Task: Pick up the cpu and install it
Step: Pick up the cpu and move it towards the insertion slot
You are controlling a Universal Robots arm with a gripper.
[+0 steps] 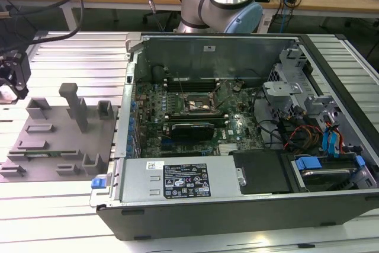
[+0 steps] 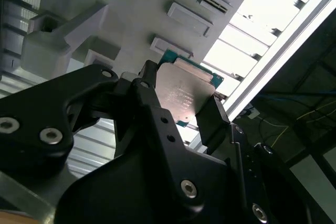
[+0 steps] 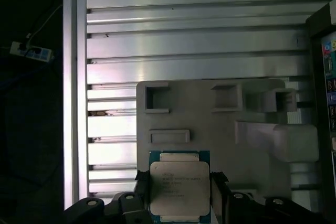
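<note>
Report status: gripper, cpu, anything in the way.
Status: gripper shut on cpu. Chip between both fingers, over gray tray, apart from computer case. Nothing seen in the way.

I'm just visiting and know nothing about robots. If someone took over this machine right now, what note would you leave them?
Claw: shut on the cpu, gripping it by two opposite edges.
Where: claw and cpu are by the gray tray, at the exterior view's left. The socket sits inside the open computer case.
Done: the cpu is gripped and seems lifted off the tray.
Left: the install; the cpu is not yet at the socket.
</note>
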